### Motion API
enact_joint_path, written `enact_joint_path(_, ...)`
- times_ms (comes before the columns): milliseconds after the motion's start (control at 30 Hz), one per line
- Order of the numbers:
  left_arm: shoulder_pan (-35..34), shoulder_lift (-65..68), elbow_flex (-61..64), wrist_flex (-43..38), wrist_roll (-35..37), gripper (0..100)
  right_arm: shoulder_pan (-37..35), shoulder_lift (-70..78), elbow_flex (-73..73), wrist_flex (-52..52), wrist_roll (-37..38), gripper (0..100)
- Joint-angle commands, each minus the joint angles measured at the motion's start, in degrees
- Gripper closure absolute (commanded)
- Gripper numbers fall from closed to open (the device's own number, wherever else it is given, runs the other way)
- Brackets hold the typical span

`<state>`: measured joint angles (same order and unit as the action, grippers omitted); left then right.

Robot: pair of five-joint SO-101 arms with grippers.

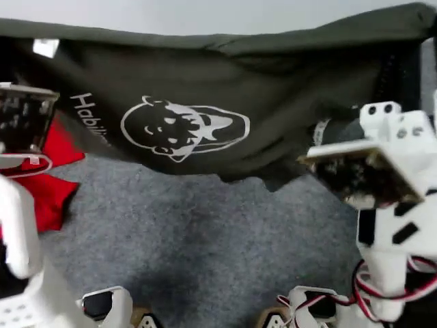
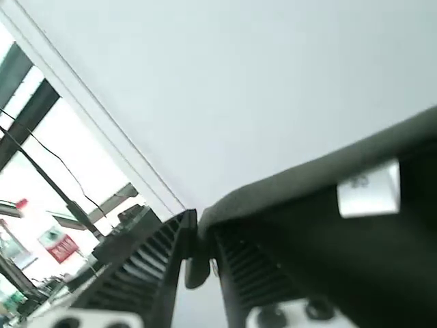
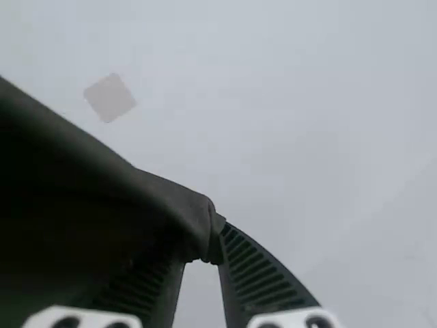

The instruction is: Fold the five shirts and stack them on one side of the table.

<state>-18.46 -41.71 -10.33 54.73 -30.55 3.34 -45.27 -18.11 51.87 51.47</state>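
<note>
The dark olive shirt (image 1: 273, 102) hangs spread across the far side of the scene. Its upper edge is drawn taut from left to right, and its lower edge droops over the grey table (image 1: 205, 232); whether it touches the table cannot be told. The left gripper (image 2: 199, 229) has its fingers (image 2: 150, 273) closed on the shirt's edge near one corner. The right gripper (image 3: 205, 247) pinches a bunched bit of edge between its fingers (image 3: 266, 280) at the other end. This looks like the spreading-out step, with no fold made in this shirt yet. The next move probably calls for both arms to lower together at even tension so the cloth lands flat and unwrinkled, and only then to let go. On writing, a white cartoon-face graphic (image 1: 184, 130) sits on the shirt's front. A line of white lettering (image 1: 89, 116) runs to its left, partly cut off where the cloth droops at its lower edge. A small white tag (image 1: 46, 47) is sewn at the upper edge on the left, and its marks are too faint to read. A red garment (image 1: 54, 178), probably another of the shirts, lies crumpled on the table at the left.
</note>
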Motion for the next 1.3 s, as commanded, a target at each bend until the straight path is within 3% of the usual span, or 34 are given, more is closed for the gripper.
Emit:
enact_joint_path(0, -0.35, -1.05, -6.29, -1.49, -5.19, 99, 0.92, -0.48, -2.81, -0.40, 2.55, 98.7)
enact_joint_path(233, -0.35, -1.14, -11.82, 0.62, -7.38, 99, 5.23, -2.95, -2.90, 0.22, 2.20, 98.7)
enact_joint_path(633, 0.00, -1.14, -28.35, 29.80, -8.35, 99, 5.23, -13.85, -2.81, 2.42, 4.22, 98.7)
enact_joint_path(867, 0.00, -0.53, -27.82, 39.74, -8.18, 99, 5.05, -14.37, -1.05, 11.65, 5.19, 98.7)
enact_joint_path(1067, 0.09, 0.70, -9.71, 39.56, -8.44, 99, 4.97, -12.26, 12.57, 7.52, 5.36, 98.7)
enact_joint_path(1267, 2.90, 3.43, 6.55, 29.01, -8.35, 99, 4.44, -10.42, 30.42, -4.09, 7.91, 98.7)
